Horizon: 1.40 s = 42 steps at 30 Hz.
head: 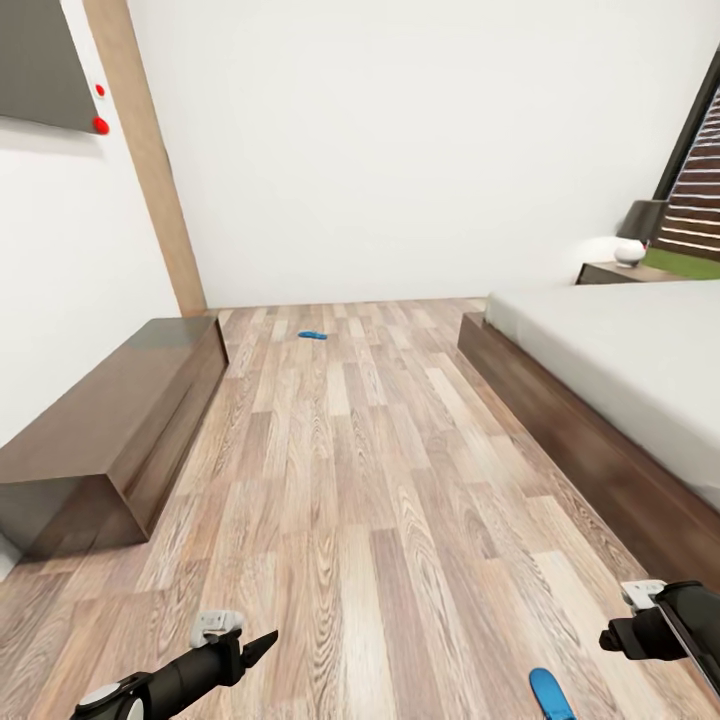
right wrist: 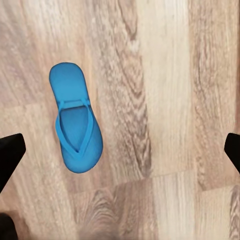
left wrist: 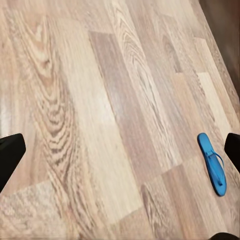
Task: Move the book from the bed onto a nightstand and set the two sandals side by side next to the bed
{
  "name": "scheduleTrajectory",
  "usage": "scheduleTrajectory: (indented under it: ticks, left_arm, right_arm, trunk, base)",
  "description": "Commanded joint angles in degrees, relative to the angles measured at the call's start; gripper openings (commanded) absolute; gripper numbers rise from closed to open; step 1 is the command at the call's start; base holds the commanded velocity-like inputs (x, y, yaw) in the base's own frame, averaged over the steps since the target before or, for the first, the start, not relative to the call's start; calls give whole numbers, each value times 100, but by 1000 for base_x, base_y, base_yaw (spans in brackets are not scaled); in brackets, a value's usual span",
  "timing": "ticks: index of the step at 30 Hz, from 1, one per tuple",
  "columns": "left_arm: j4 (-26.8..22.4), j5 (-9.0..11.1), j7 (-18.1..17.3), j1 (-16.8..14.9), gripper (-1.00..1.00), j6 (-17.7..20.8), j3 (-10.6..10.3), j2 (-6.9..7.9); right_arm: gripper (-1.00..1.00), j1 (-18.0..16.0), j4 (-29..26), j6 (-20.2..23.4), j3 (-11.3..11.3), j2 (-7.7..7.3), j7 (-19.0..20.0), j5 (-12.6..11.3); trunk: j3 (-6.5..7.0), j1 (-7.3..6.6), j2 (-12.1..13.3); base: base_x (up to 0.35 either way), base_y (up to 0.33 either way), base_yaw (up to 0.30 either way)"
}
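Right gripper [right wrist: 120,150] spread wide and empty over a blue sandal on the plank floor.

Head view: the near sandal [head: 551,693] lies by the bed [head: 610,400] frame, the far sandal [head: 313,335] well apart near the wall. Left wrist view: left gripper [left wrist: 120,150] equally wide, empty, near sandal [left wrist: 212,163] beside one fingertip. Right wrist view: near sandal [right wrist: 75,117] looks thin, light and bendy; pinching across the sole's edges seems safest.

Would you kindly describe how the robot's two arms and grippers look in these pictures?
Both arms are matte black. The left arm has a white ring at one joint, a pale grey block on top, and a tapering pointed black gripper. The right arm is bulkier, also with a pale grey block. Wrist views show black fingertips.
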Motion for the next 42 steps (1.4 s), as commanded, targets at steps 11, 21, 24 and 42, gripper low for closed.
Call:
scheduleTrajectory:
  ticks: [11,21,24,42]
  left_arm:
    - [-2,41,-10,-3,100,54,0,-2]
    - [-2,41,-10,-3,100,54,-3,-2]
    - [-2,41,-10,-3,100,54,-3,-2]
    - [-1,41,-10,-3,100,54,-13,-2]
  right_arm:
    - [100,-1,-6,15,-9,8,55,63]
    - [100,1,-12,15,1,11,55,63]
    - [100,-1,-18,15,0,11,55,63]
    - [100,2,-123,3,10,18,55,54]
  trunk:
    - [-250,27,-17]
    - [-471,53,-31]
    - [-538,60,-35]
    - [-936,107,-59]
  base:
    - [0,0,0]
    - [0,0,0]
    - [0,0,0]
    - [0,0,0]
